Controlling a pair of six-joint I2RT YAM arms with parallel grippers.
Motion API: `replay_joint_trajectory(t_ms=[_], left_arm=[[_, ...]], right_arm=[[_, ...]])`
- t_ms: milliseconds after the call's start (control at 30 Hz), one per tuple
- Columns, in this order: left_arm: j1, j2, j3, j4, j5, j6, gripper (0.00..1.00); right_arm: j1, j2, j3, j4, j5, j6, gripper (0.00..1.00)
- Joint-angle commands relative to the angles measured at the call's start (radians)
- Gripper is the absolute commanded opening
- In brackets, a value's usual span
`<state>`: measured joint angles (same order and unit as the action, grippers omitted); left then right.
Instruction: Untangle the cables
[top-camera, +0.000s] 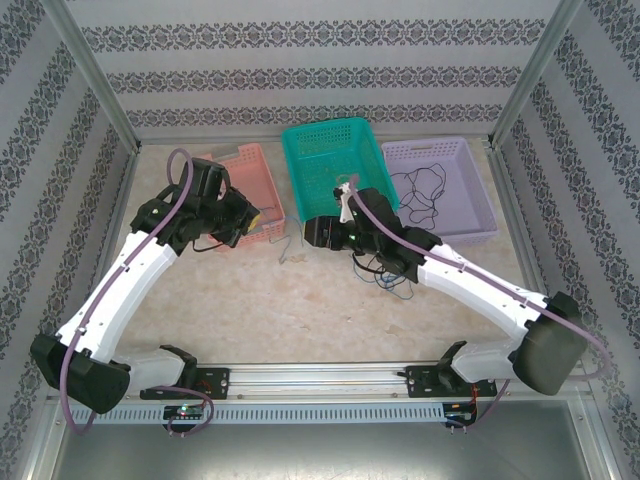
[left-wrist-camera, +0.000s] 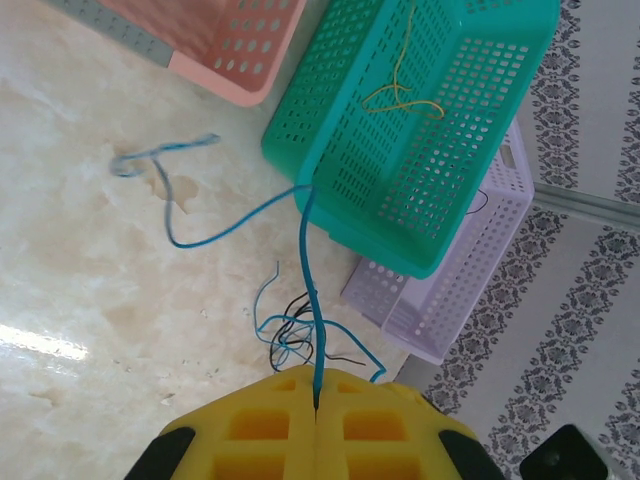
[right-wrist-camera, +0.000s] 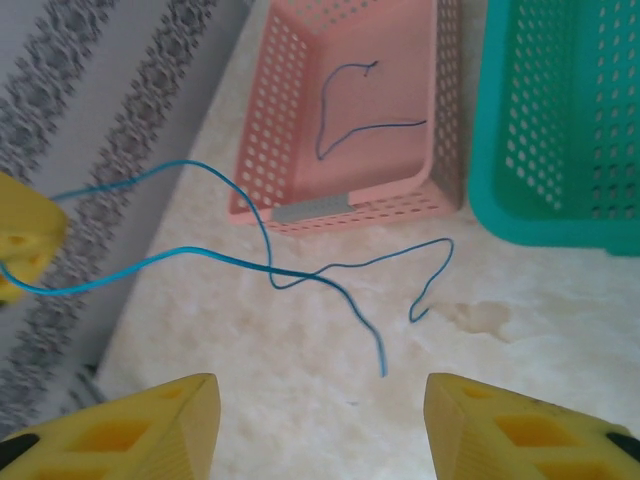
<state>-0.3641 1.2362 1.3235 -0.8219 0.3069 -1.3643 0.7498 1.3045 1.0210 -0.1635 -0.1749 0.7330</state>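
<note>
My left gripper (left-wrist-camera: 316, 400) is shut on a thin blue cable (left-wrist-camera: 308, 260). That cable runs up from the closed yellow fingers, bends left over the table and ends in a small loop (left-wrist-camera: 130, 160). A tangle of blue and black cables (left-wrist-camera: 295, 335) lies on the table just ahead of those fingers. My right gripper (right-wrist-camera: 315, 425) stands open above the table, and the blue cable's loose end (right-wrist-camera: 380, 350) lies between and beyond its fingers. From above, the left gripper (top-camera: 252, 217) and the right gripper (top-camera: 308, 234) face each other in front of the baskets.
Three baskets stand at the back: pink (top-camera: 250, 180) holding a dark blue cable (right-wrist-camera: 345, 115), green (top-camera: 335, 160) holding a yellowish cable (left-wrist-camera: 400, 95), and purple (top-camera: 440, 185) holding black cables (top-camera: 418, 192). The right arm lies over the tangle (top-camera: 390, 278).
</note>
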Motion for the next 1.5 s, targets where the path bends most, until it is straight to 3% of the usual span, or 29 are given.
replay_joint_trajectory(t_ms=[0,300,467,567,700,800,933,1000,1067,1300,1467], left_arm=[[0.011,0.002,-0.003,0.055,0.018,-0.053,0.00],[0.012,0.015,0.017,0.016,0.037,-0.044,0.00],[0.013,0.017,0.015,0.010,0.042,-0.045,0.00],[0.012,0.017,0.016,0.008,0.040,-0.046,0.00],[0.012,0.014,0.016,0.003,0.029,-0.041,0.00],[0.011,0.011,0.010,0.015,0.031,-0.041,0.01],[0.010,0.009,0.005,0.000,0.032,-0.016,0.43],[0.008,0.004,-0.005,-0.028,0.018,0.003,0.56],[-0.001,-0.001,-0.017,-0.054,-0.005,0.032,0.61],[-0.087,-0.019,-0.149,-0.106,-0.078,0.089,0.53],[-0.169,-0.040,-0.322,-0.018,-0.106,-0.019,0.40]], right_arm=[[-0.018,0.007,-0.063,0.129,-0.057,0.144,0.58],[-0.016,0.140,-0.021,0.141,-0.043,-0.067,0.59],[-0.014,0.267,0.094,0.117,-0.052,-0.117,0.53],[-0.014,0.320,0.140,0.121,-0.048,-0.120,0.41],[-0.010,0.312,0.165,0.095,-0.027,-0.137,0.03],[0.000,0.245,0.168,-0.019,0.042,-0.187,0.00],[-0.012,0.151,0.121,-0.215,0.104,-0.240,0.00],[-0.040,0.118,0.085,-0.306,0.087,-0.239,0.00],[-0.068,0.086,0.035,-0.361,0.071,-0.219,0.00],[-0.180,-0.015,-0.122,-0.465,0.031,-0.120,0.00],[-0.199,-0.078,-0.169,-0.562,0.046,-0.100,0.00]])
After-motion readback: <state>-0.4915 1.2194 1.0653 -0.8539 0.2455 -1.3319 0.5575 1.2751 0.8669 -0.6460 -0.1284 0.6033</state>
